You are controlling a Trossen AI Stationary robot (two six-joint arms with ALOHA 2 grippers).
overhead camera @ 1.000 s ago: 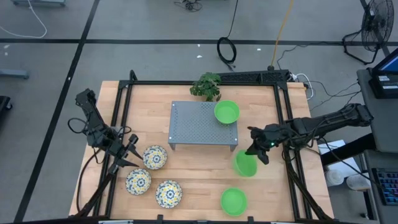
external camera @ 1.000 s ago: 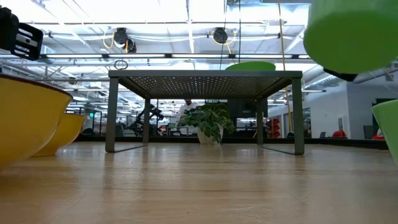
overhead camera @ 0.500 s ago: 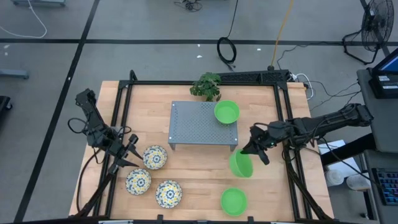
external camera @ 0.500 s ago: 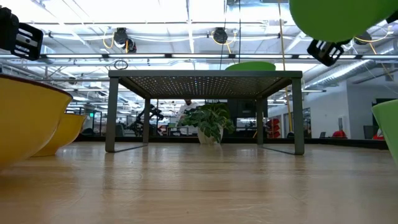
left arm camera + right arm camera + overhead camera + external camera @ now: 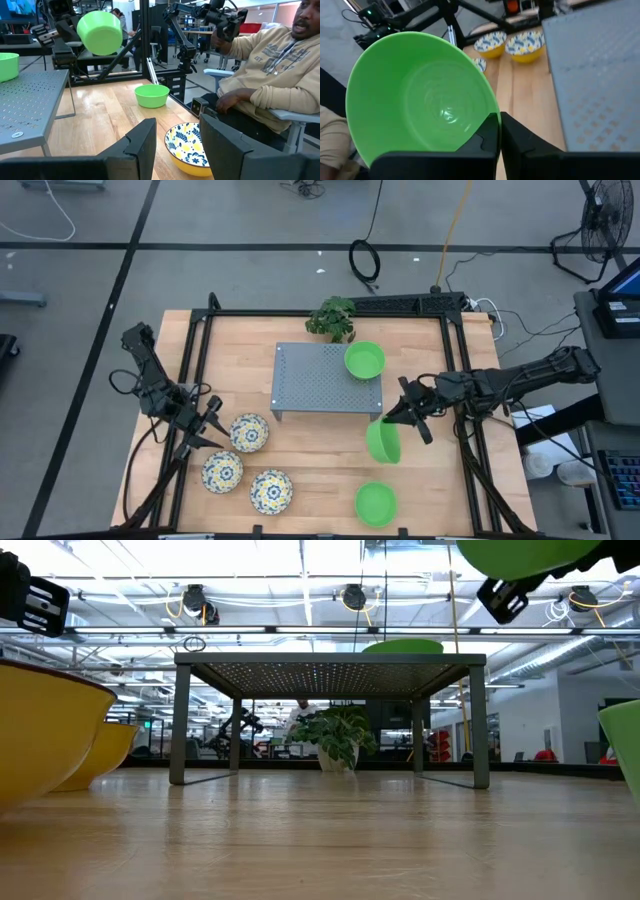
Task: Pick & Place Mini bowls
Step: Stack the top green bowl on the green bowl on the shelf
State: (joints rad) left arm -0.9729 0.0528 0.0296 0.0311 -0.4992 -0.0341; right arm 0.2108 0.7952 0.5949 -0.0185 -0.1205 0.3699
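Right gripper [image 5: 398,418] is pinching the rim of a green mini bowl [image 5: 384,442], carrying it tilted above the tabletop [image 5: 320,470] beside the grey rack [image 5: 325,375]. With only an edge grip, the bowl risks slipping or clipping the rack. Left gripper [image 5: 207,427] is waiting, parted, near the patterned bowls [image 5: 248,432].

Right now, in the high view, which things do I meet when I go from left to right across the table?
left gripper → patterned bowls → grey perforated stand → green bowl on the stand → green bowl held tilted in the air → right gripper.
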